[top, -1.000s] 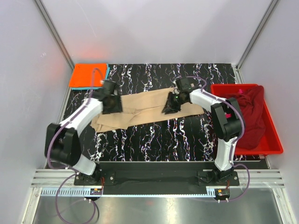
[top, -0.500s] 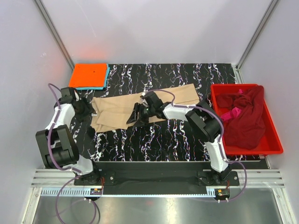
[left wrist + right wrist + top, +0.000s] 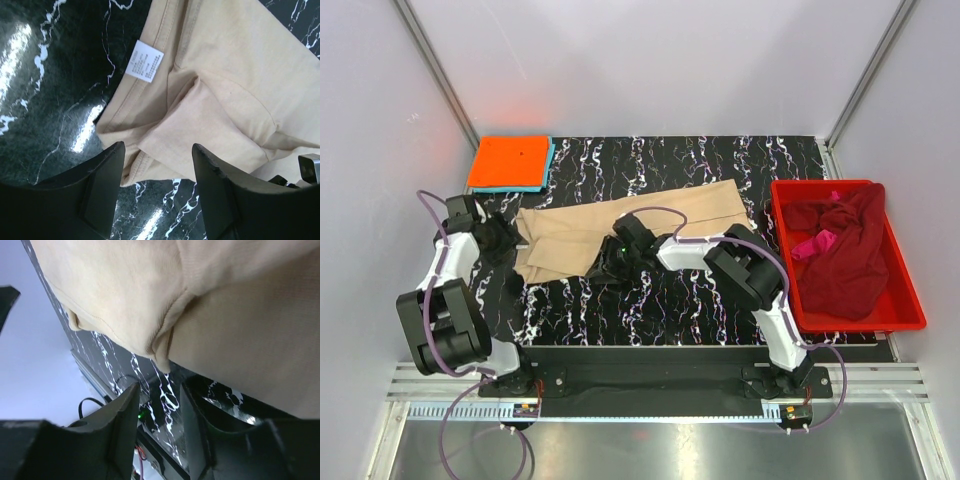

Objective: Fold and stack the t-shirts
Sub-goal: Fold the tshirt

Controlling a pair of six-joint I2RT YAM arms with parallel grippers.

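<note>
A large tan t-shirt [image 3: 620, 225] lies spread and rumpled across the black marbled table, its neck label [image 3: 145, 61] showing in the left wrist view. My left gripper [image 3: 510, 238] is open and empty at the shirt's left edge; the hem [image 3: 131, 172] lies between its fingers. My right gripper [image 3: 605, 262] is open and empty at the shirt's near edge, with a cloth fold [image 3: 162, 347] just ahead of its fingers. A folded orange shirt [image 3: 510, 160] lies on a light blue one [image 3: 549, 165] at the far left. Maroon [image 3: 845, 250] and pink [image 3: 817, 243] shirts are in the bin.
A red plastic bin [image 3: 910, 310] stands at the table's right edge. White walls and metal posts enclose the table. The table's near edge and the rail with cables show in the right wrist view [image 3: 150, 440].
My left gripper has drawn back left off the tan shirt to its left edge. My right gripper has swept left and nearer, from the shirt's right part to its near edge. The shirt has spread flatter.
</note>
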